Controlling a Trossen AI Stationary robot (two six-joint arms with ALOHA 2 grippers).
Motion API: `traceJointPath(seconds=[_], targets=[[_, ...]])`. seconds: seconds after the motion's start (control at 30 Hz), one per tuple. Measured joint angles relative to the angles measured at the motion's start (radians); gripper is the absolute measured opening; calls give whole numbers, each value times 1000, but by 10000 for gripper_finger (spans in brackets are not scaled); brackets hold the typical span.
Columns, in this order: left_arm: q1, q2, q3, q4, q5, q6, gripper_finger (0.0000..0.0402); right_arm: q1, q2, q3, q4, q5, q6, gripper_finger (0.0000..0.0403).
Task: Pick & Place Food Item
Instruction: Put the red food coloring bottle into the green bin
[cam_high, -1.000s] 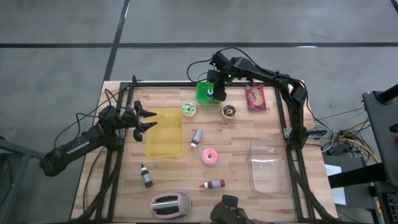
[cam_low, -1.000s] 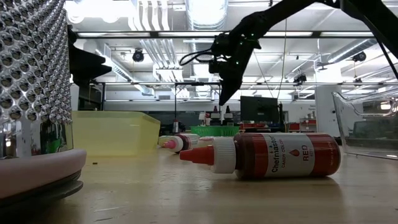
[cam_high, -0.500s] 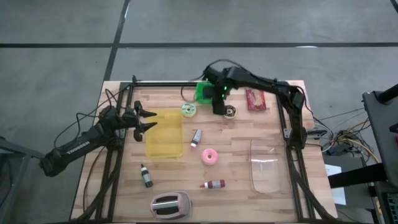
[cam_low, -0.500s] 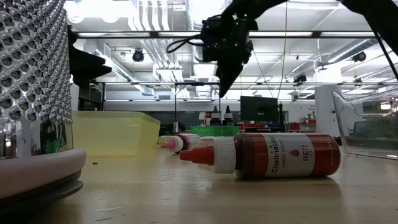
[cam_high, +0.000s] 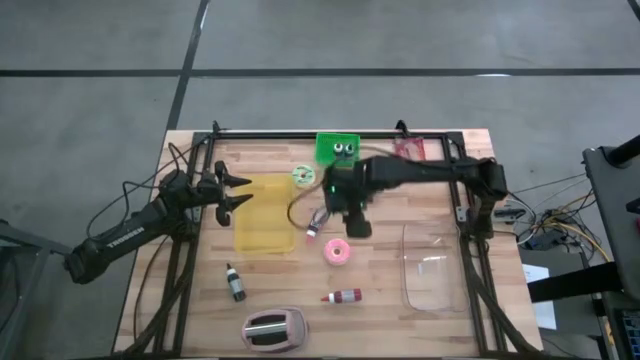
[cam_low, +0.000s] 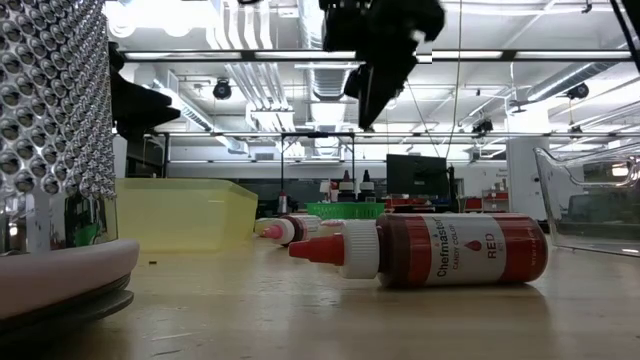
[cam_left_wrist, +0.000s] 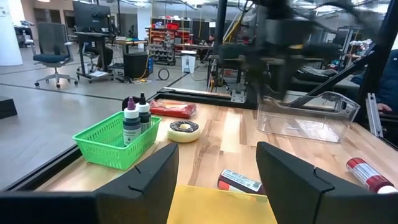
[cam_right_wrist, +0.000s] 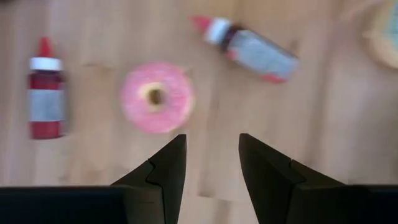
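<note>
The right gripper (cam_right_wrist: 210, 163) hangs above the middle of the tabletop (cam_high: 390, 275), its jaws parted with nothing between them, and in its wrist view the pink-frosted donut (cam_right_wrist: 157, 98) lies just off to one side of the gap rather than squarely under it. From above, the same gripper (cam_high: 356, 226) sits just beside that donut (cam_high: 337, 252), clear of it, with a small dropper bottle (cam_high: 315, 221) lying close on the other side and a red food-colouring bottle (cam_high: 343, 295) a little nearer the front edge. The donut looks like the food item to pick, though the task does not name it, so that is a judgement. The risk from here is a descent that is not re-centred: one finger could land on the frosting and shove or squash the donut instead of straddling it, and a sideways sweep could knock the dropper bottle rolling. The clear bin (cam_high: 432, 266) to the right and the yellow bin (cam_high: 265, 214) to the left are both possible drop spots. The left gripper (cam_high: 232, 192) waits at the yellow bin's edge, its jaws standing apart and empty. A green basket (cam_high: 337, 148) sits at the far edge.
</note>
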Motion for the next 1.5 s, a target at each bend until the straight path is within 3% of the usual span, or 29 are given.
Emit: traceJointPath(seconds=[0.27, 0.53, 0.83, 1.13, 1.5], targets=[[0, 7, -21, -5, -43, -7, 223, 239, 0, -59, 132, 0, 191, 141], [0, 14, -21, 20, -67, -10, 223, 382, 1, -110, 327, 53, 302, 141], [0, 15, -21, 31, -71, -26, 223, 426, 10, -214, 482, 55, 300, 141], [0, 16, -21, 31, -74, -41, 223, 433, 14, -225, 491, 52, 309, 143], [0, 22, -21, 38, -93, -45, 223, 428, 182, -116, 415, -1, 254, 224]])
